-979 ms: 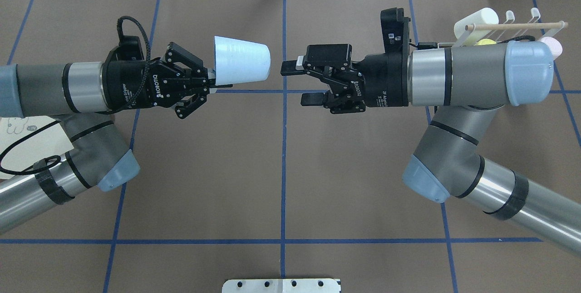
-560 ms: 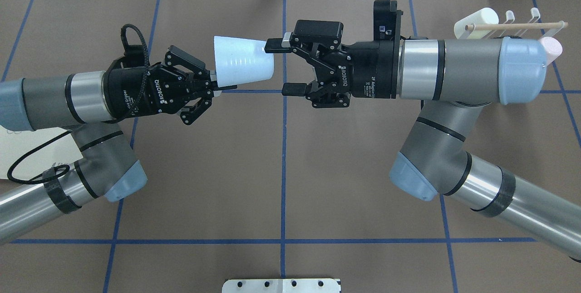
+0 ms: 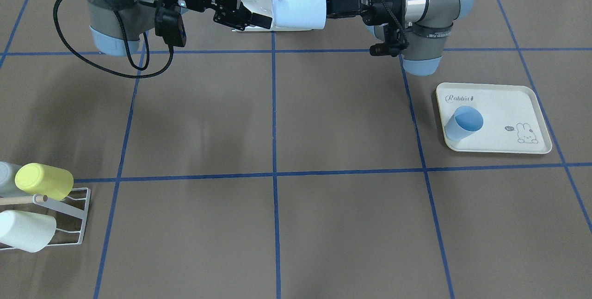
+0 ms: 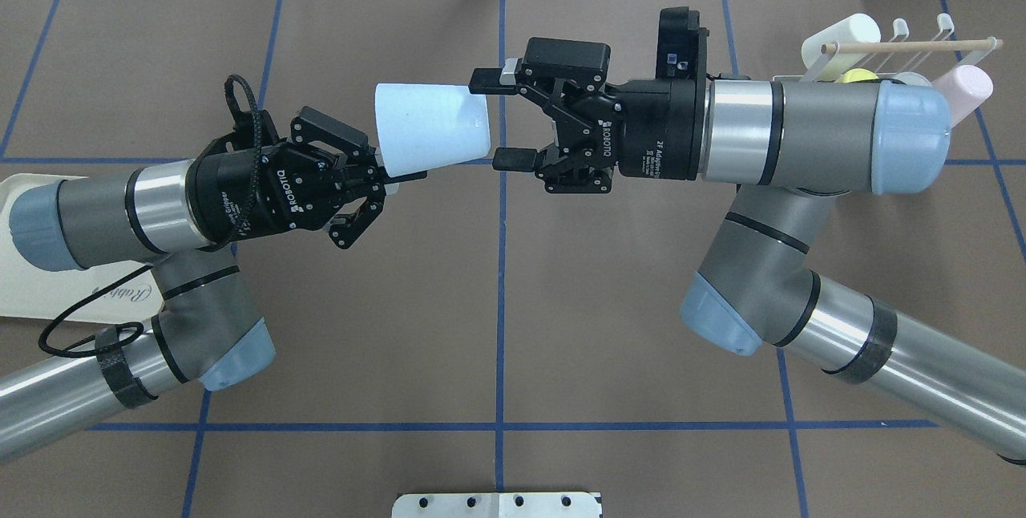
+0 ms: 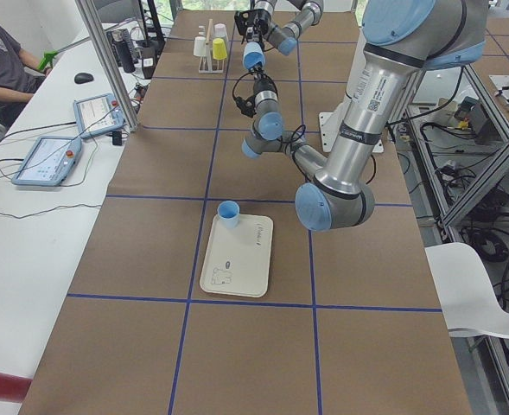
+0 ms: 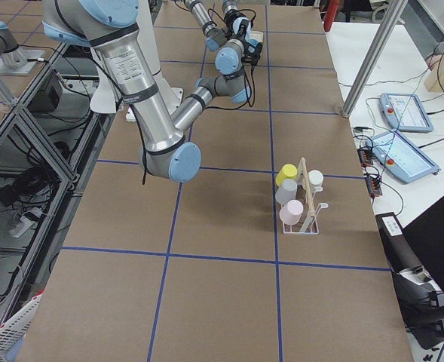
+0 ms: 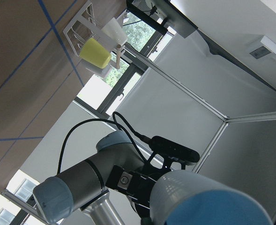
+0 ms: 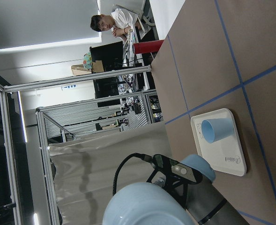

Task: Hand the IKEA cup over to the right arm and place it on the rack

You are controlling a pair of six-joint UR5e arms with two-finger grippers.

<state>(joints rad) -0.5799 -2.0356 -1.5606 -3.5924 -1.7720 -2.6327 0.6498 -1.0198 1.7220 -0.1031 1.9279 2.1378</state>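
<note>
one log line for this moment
stage: handover | left gripper: shut on cup rim | right gripper: open, straddling cup base

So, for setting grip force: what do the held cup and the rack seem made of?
Pale blue tapered cup: probably matte plastic, opaque, evenly coloured, faint sheen. Small white wire rack: likely coated metal, thin bent rods; its pale dowel looks wooden, tan and unpainted.
</note>
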